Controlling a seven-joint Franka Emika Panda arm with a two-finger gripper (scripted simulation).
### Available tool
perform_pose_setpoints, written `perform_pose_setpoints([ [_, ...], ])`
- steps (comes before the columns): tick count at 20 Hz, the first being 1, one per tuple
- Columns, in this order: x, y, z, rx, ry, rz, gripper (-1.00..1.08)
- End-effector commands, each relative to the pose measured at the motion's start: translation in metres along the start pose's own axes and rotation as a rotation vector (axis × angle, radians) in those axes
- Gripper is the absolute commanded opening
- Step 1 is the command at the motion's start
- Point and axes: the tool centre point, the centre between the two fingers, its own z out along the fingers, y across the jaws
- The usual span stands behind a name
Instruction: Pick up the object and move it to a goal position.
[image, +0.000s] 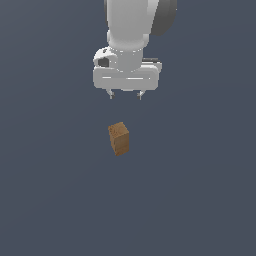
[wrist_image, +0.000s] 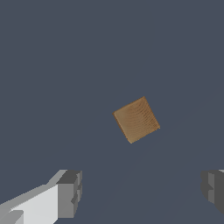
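Pincer (image: 125, 95) position: suspended above the block, carried by the white arm (image: 131, 30) that enters from the upper edge of the exterior view. Its two short fingertips point straight down and stand apart, with nothing between them. In the wrist view the two grey fingers (wrist_image: 70, 192) appear at opposite sides of the picture with a wide gap between them, which confirms that the jaws are spread.

Block (image: 119, 138) position: below the pincer and well apart from it, slightly toward the exterior view's left of the pincer's midline. It is a small brown piece, taller than wide, with a speckled wood-like surface, and it is narrower than the white pincer body. It stands upright and is turned so that one vertical edge faces the exterior camera. In the wrist view its top face (wrist_image: 136, 119) shows as a rotated square, with its sides at an angle to the line joining the two fingers.

Surroundings: a uniform dark grey-blue tabletop (image: 200, 200).
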Motion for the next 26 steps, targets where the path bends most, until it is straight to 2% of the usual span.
perform_pose_setpoints([
  [1,0.001,0.001,-0.003,-0.003,0.006,0.005,1.0],
  [13,0.008,0.005,0.019,0.004,0.001,-0.078,1.0],
  [26,0.025,0.02,0.083,0.019,-0.003,-0.326,1.0],
])
